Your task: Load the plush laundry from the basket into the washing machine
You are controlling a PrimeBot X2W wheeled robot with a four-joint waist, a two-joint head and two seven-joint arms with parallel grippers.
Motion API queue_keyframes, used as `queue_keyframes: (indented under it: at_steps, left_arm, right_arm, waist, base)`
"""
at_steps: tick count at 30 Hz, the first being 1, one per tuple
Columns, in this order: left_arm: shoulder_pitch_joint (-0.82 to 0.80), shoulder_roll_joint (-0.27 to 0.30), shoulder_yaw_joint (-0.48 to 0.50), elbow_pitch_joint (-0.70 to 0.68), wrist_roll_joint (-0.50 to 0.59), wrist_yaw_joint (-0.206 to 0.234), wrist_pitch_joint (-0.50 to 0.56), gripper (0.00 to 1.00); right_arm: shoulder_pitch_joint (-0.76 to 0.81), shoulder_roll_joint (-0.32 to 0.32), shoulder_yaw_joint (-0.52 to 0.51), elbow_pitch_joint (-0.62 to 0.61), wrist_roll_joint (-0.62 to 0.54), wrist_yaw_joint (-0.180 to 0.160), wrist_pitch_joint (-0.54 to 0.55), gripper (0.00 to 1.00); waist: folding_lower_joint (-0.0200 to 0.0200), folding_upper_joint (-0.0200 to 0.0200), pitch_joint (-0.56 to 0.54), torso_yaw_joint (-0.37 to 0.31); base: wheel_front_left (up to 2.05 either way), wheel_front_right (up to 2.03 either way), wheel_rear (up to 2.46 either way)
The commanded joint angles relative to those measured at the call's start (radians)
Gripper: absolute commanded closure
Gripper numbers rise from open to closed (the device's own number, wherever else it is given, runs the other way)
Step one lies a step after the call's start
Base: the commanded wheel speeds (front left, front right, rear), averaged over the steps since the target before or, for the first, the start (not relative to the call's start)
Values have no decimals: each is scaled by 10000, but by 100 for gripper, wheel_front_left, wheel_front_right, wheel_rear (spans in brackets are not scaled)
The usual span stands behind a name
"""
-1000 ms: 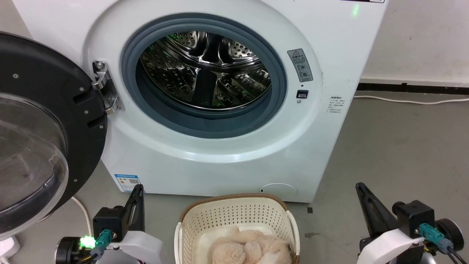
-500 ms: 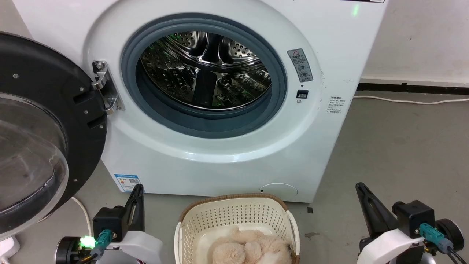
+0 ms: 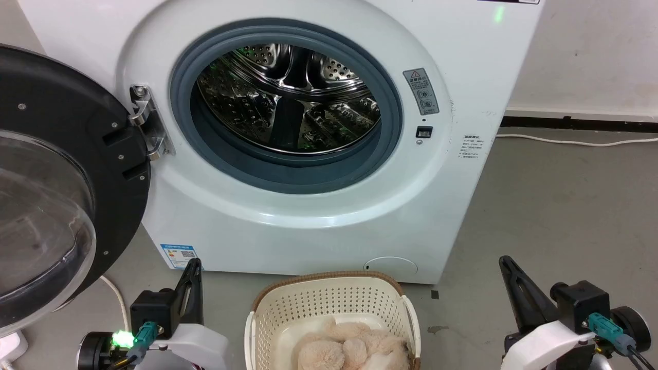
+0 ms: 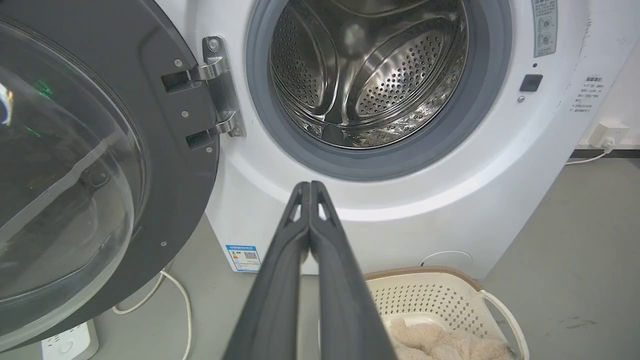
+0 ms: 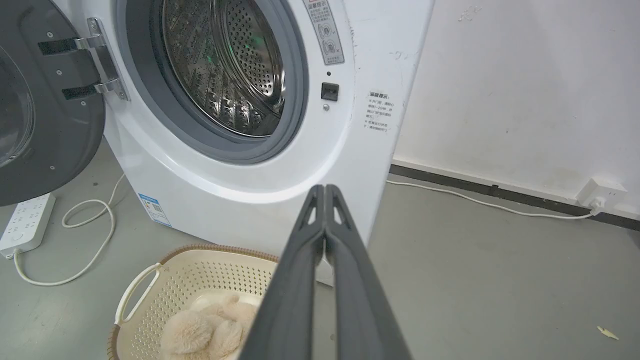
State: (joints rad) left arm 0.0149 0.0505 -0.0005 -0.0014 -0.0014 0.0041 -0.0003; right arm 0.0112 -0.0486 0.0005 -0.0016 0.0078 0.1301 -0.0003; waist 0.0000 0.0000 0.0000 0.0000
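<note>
The white washing machine (image 3: 308,226) stands ahead with its steel drum (image 3: 288,97) bare and its round glass door (image 3: 46,205) swung open to the left. On the floor before it sits the cream basket (image 3: 329,298), with the fluffy beige plush laundry (image 3: 344,349) lying inside. My left gripper (image 3: 194,263) rests to the basket's left, shut with nothing in it; its fingers (image 4: 310,187) meet at the tips. My right gripper (image 3: 504,259) rests to the basket's right, also shut and holding nothing, its tips (image 5: 325,189) pressed together. The basket (image 5: 200,280) and plush (image 5: 210,330) lie low left in the right wrist view.
A white power strip (image 5: 25,222) with a looping cable (image 5: 90,220) lies on the grey floor under the open door. Along the right wall runs a thin cable (image 3: 576,141) to a socket (image 5: 600,192). Bare floor (image 3: 565,216) stretches to the machine's right.
</note>
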Motion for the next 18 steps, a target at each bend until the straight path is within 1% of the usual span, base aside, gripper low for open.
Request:
queue_keyframes:
  at_steps: [1, 17, 18]
  left_arm:
    - [-149, -3, 5, 14, 14, -41, 3, 100]
    - [0, 0, -2, 0, -1, 0, 0, 100]
    - [6, 0, -5, -2, -5, 4, -2, 0]
  right_arm:
    - [-112, -16, -5, 16, -78, 6, 3, 100]
    - [0, 0, 2, 0, 1, 0, 0, 100]
    - [4, 0, 1, 0, 9, 0, -1, 0]
  waist:
    - [0, 0, 0, 0]
    - [0, 0, 0, 0]
    - [0, 0, 0, 0]
  base:
    - [0, 0, 0]
    - [0, 0, 0]
    - [0, 0, 0]
